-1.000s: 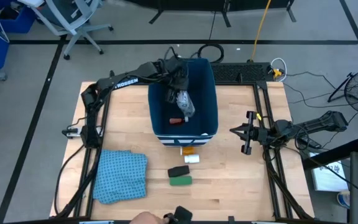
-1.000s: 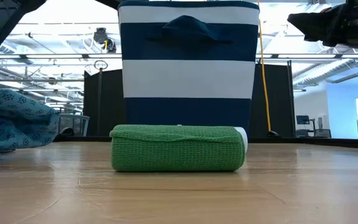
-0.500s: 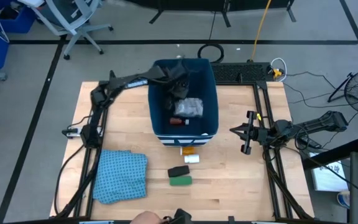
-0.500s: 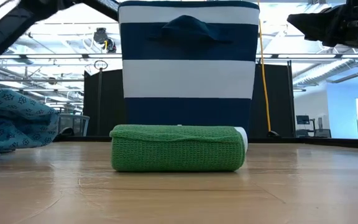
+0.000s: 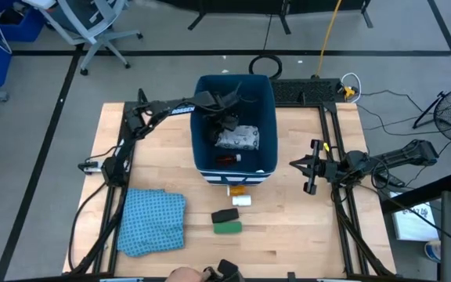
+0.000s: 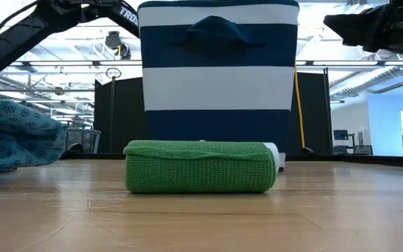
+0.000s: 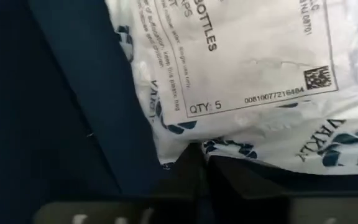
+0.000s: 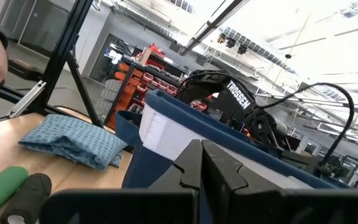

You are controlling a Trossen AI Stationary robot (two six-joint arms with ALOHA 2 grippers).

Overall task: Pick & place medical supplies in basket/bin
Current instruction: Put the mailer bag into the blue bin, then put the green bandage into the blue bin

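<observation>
The worktop (image 5: 288,211) was pale wood planking, set on a grey floor with a dark cable mat behind it and a grey office chair (image 5: 92,27) off the far left corner. Level across the worktop, the room beyond showed dark partition panels and bright ceiling lights.

The dark-blue bin (image 5: 235,125) with its white stripe stood at the middle back. The left gripper (image 5: 227,124) reached down inside it, its fingers nearly together just beside the printed white packet (image 5: 238,138); whether they pinched its edge could not be told. A red white-capped tube (image 5: 227,160) lay beside the packet in the bin.

In front of the bin lay small white and orange pieces (image 5: 239,194), then a black block (image 5: 224,215) touching a green block (image 5: 227,227). A blue patterned cloth (image 5: 152,221) sat at front left.

The right gripper (image 5: 312,177) waited at the right, fingers closed on nothing.
</observation>
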